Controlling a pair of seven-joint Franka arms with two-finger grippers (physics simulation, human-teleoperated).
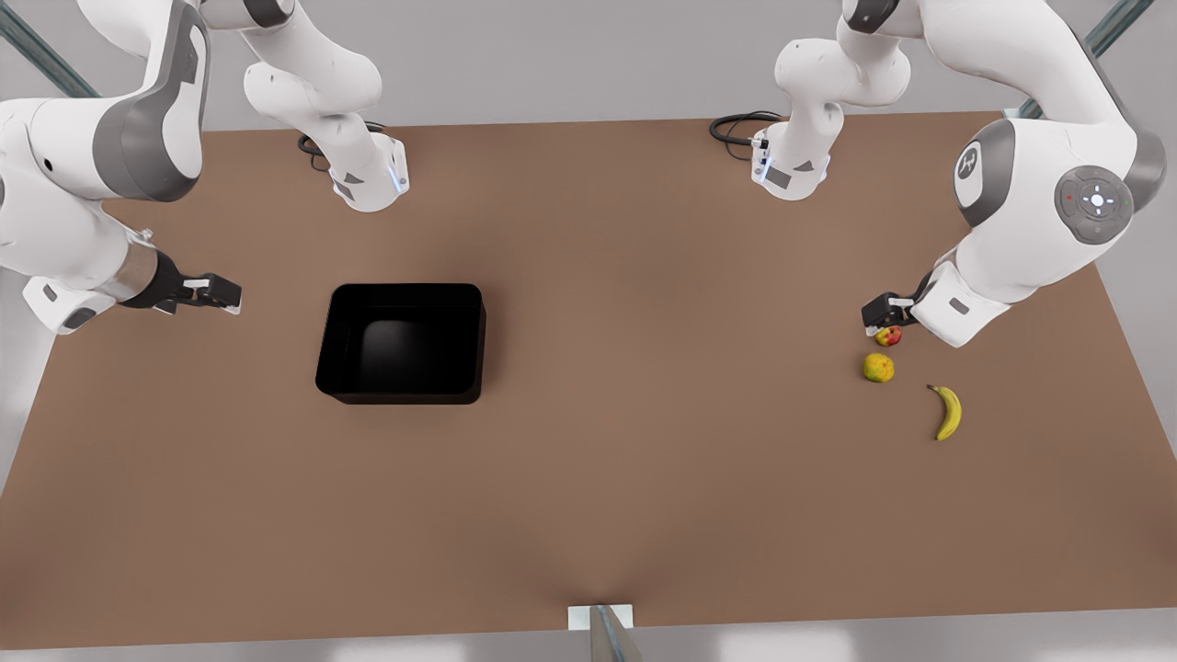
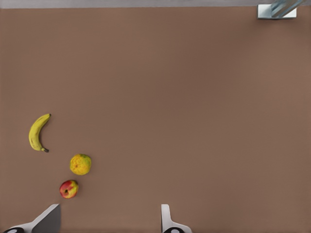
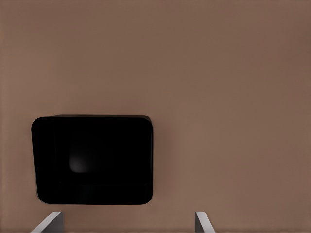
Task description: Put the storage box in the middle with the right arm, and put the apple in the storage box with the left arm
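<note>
The black storage box (image 1: 402,344) stands empty on the table toward the front view's left, and it also appears in the right wrist view (image 3: 92,160). My right gripper (image 1: 217,294) hovers to the left of the box, apart from it, open (image 3: 127,225) with nothing between its fingers. The small red-and-yellow apple (image 1: 888,336) lies at the front view's right, just under my left gripper (image 1: 881,317). In the left wrist view the apple (image 2: 68,189) lies near one fingertip, outside the gap of the open gripper (image 2: 108,223).
A yellow-green round fruit (image 1: 878,368) lies close to the apple, and a banana (image 1: 947,413) a little farther right. Both arm bases (image 1: 372,179) (image 1: 791,165) stand at the table's far edge. A metal post (image 1: 602,630) is at the near edge.
</note>
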